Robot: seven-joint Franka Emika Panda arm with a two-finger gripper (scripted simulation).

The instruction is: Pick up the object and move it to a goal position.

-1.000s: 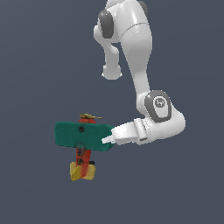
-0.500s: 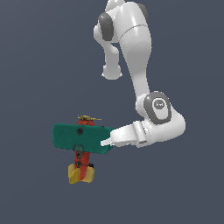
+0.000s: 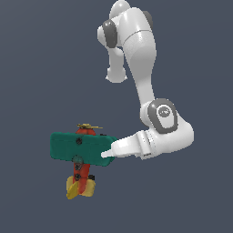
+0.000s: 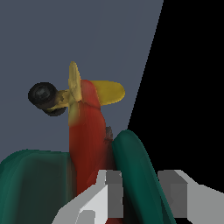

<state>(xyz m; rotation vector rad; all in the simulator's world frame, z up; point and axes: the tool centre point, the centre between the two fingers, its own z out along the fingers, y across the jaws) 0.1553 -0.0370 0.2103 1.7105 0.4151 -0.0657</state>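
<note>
The object [image 3: 79,148] is a toy airplane with a wide teal-green wing, a red-orange fuselage, a yellow tail at its low end and a small yellow propeller at its high end. My gripper [image 3: 108,154] is at the wing's end on the exterior view's right, shut on the wing's edge. In the wrist view the red fuselage [image 4: 89,140] runs away from me, with yellow parts and a black wheel [image 4: 41,94] at its far end. The teal wing rim [image 4: 135,170] sits between my two grey fingers [image 4: 114,194], and my gripper [image 4: 142,197] is closed on it.
A plain blue-grey surface [image 3: 36,68] fills the scene with no other objects. The white arm [image 3: 141,68] rises above the gripper on the exterior view's right. A black area [image 4: 192,87] covers one side of the wrist view.
The airplane and my gripper have shifted slightly toward the exterior view's left and a little lower in the picture. The grip on the wing is unchanged.
</note>
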